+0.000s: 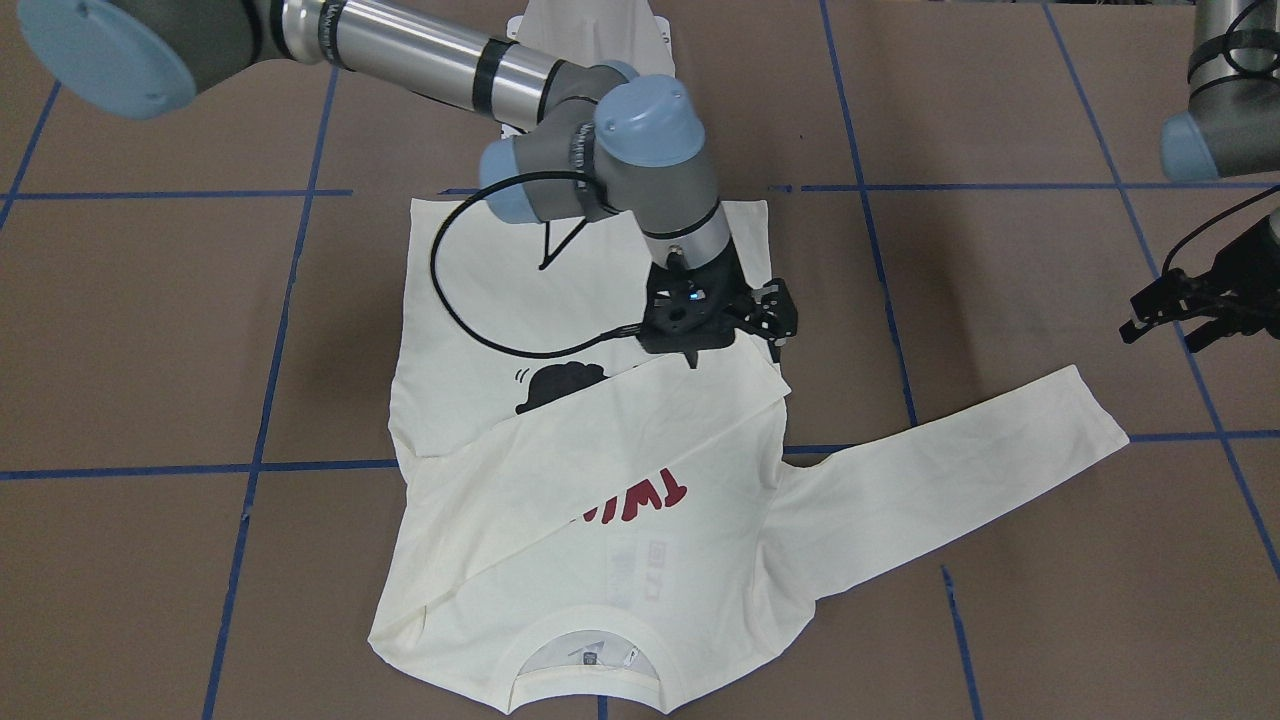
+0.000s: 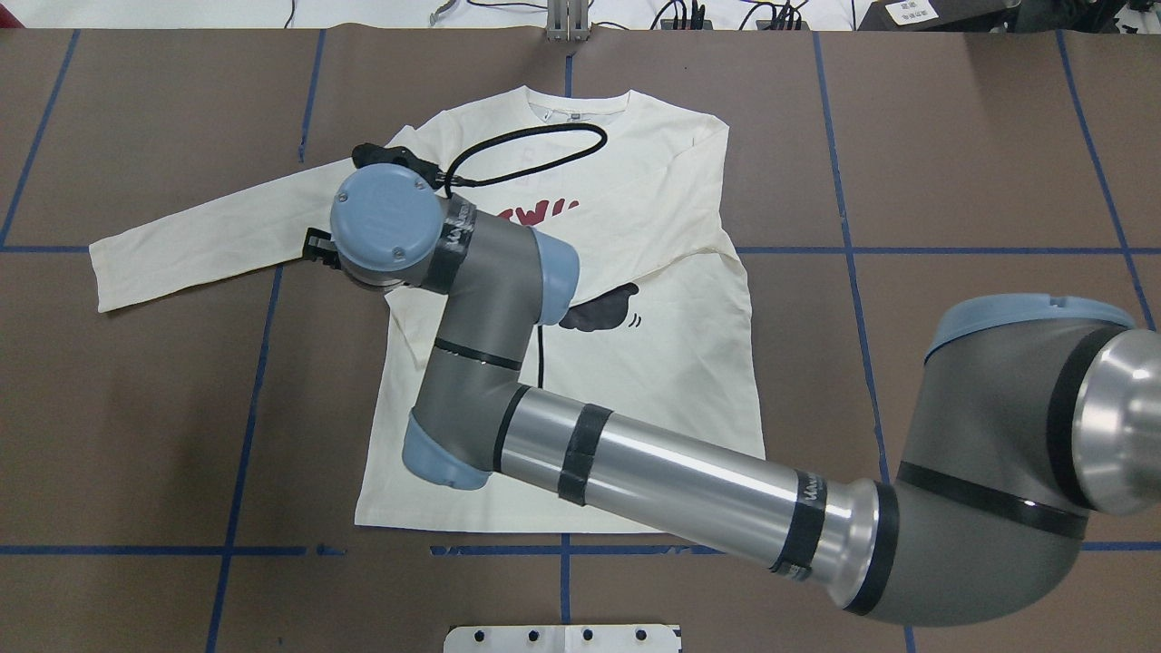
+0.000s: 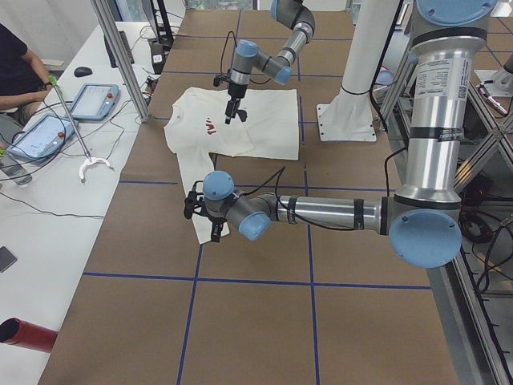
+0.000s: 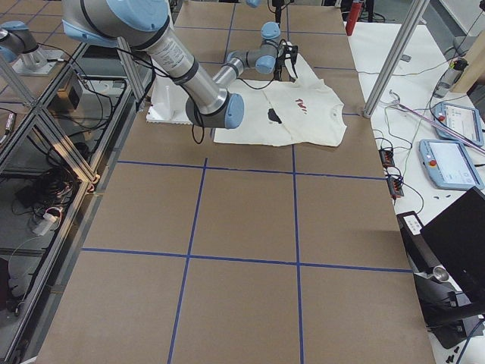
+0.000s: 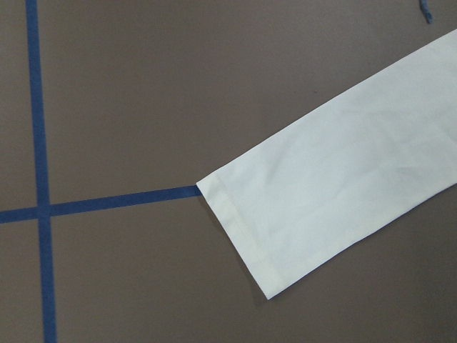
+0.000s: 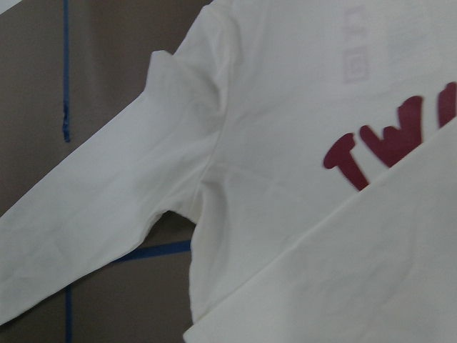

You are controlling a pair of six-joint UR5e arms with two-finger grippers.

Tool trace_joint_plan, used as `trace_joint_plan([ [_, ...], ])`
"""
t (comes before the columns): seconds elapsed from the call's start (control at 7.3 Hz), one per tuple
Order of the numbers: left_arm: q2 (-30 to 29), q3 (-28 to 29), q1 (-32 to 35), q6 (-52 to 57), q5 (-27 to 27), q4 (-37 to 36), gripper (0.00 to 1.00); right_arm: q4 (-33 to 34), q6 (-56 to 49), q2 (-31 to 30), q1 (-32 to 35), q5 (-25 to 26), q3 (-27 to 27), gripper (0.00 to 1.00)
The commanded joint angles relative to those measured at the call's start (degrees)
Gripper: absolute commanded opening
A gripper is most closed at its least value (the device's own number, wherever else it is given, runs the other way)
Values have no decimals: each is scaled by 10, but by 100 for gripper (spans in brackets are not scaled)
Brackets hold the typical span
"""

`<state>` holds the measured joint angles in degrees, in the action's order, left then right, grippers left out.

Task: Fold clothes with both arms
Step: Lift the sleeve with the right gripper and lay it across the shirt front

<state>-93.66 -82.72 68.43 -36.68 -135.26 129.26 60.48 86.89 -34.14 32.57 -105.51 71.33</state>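
Bench (image 2: pixel 952 136), brown and crossed by blue tape lines (image 2: pixel 848 254), carries the cream shirt (image 2: pixel 680 381), which lies flat and print side up with its collar on the far side from the robot. One sleeve (image 1: pixel 600 450) is folded slantwise across the chest. The other sleeve (image 1: pixel 950 470) stretches out to the robot's left.

The right arm (image 2: pixel 689 481) reaches across the shirt with its wrist turned down. The right gripper (image 1: pixel 775 315) hangs just beside the folded sleeve's end; its jaws are wide open.

The left arm (image 3: pixel 337 212) stretches low along the bench. The left gripper (image 1: pixel 1165 305) hovers near the outstretched sleeve's cuff (image 5: pixel 243 214), jaws spread and empty.

The folded sleeve hides all but "TW" and parts of the next letters of the red lettering (image 1: pixel 640 500), and most of the black print (image 1: pixel 560 385) is covered.
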Motion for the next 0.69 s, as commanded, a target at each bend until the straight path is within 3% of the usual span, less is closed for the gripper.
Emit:
trace_joint_plan([
  [0.0,-64,94,-18,-28,2,19,85,-1,-11,-144,89,-94,109,99],
  [0.27,-107,158,-18,-9,15,29,75,-4,-96,-252,129,-110,183,99],
  [0.41,-122,177,-19,-2,58,33,71,-4,-96,-258,131,-109,188,99],
  [0.55,-129,185,-20,-2,66,33,66,-4,-96,-266,131,-107,191,99],
])
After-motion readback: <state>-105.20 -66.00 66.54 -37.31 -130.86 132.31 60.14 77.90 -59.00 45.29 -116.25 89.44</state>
